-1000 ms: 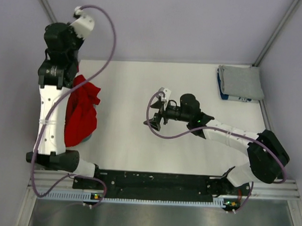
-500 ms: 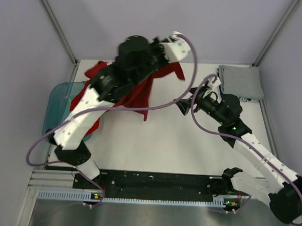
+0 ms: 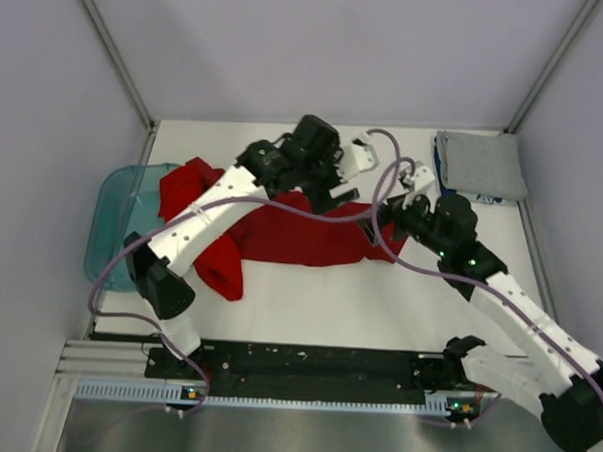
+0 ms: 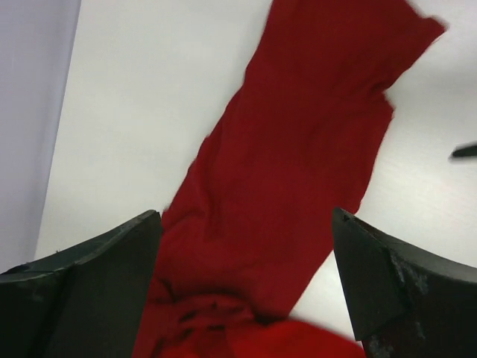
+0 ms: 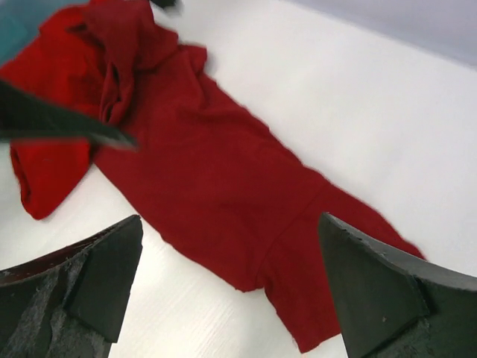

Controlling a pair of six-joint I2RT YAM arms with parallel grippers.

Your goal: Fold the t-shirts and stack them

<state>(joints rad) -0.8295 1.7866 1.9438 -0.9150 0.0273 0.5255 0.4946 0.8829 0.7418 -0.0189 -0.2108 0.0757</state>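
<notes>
A red t-shirt (image 3: 301, 236) lies stretched across the middle of the table, its left end bunched in folds (image 3: 220, 267) near the tub. My left gripper (image 3: 331, 195) hovers over its back right part, open, with only red cloth (image 4: 298, 134) below and nothing between its fingers (image 4: 89, 291). My right gripper (image 3: 378, 217) is open high above the shirt's right end, looking along the cloth (image 5: 201, 171) and a sleeve (image 5: 328, 291). A folded grey t-shirt (image 3: 479, 164) rests at the back right corner.
A translucent teal tub (image 3: 116, 223) stands at the left edge, with part of the red cloth against it. Cables loop between both wrists over the shirt. Grey walls close the table at the back and sides. A dark blue edge shows under the grey shirt.
My left arm swung the red shirt from the tub side out over the table, let go and opened. The shirt now lies spread out. My right gripper came in to its right end.
</notes>
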